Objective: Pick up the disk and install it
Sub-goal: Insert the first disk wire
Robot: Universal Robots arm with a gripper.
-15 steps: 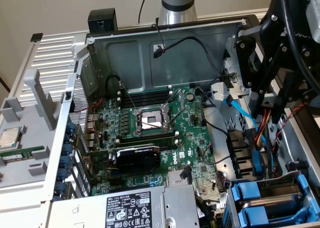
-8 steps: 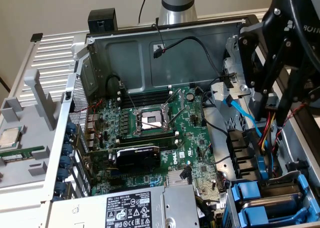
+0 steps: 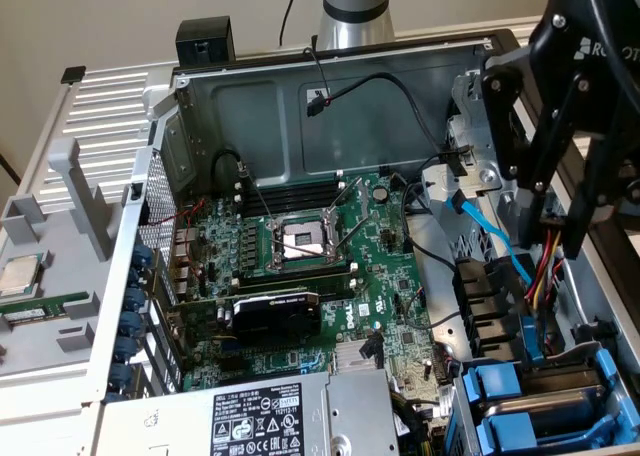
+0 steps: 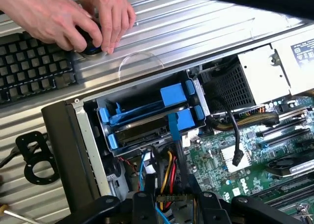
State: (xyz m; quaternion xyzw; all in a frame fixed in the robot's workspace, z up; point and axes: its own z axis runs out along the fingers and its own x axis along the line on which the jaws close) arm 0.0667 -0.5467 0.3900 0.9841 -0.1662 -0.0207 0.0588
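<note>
The work looks close to finished, or at least the pick-up part is over. The gripper (image 3: 562, 238) carries a black connector: its jaws stand partly apart, and in the gap they hold it at the end of the coloured cables (image 4: 169, 172) beside the drive cage (image 4: 142, 94).

Inside that cage, two blue carriers lie stacked one above the other. The lower one frames a flat grey metal body that I take to be the disk (image 4: 142, 131). The angle is poor, though, and I cannot tell whether the upper carrier (image 4: 174, 94) also holds a drive or whether the disk is pushed fully home. No loose drive lies on the bench (image 4: 206, 32) beyond the cage.

The gripper hangs above the case on the motherboard (image 3: 320, 246) side of the cage, clear of the disk and touching neither it nor the carriers. Past the cage on the bench, a person's hand (image 4: 54, 17) rests on a small round object next to a keyboard (image 4: 29, 71).
</note>
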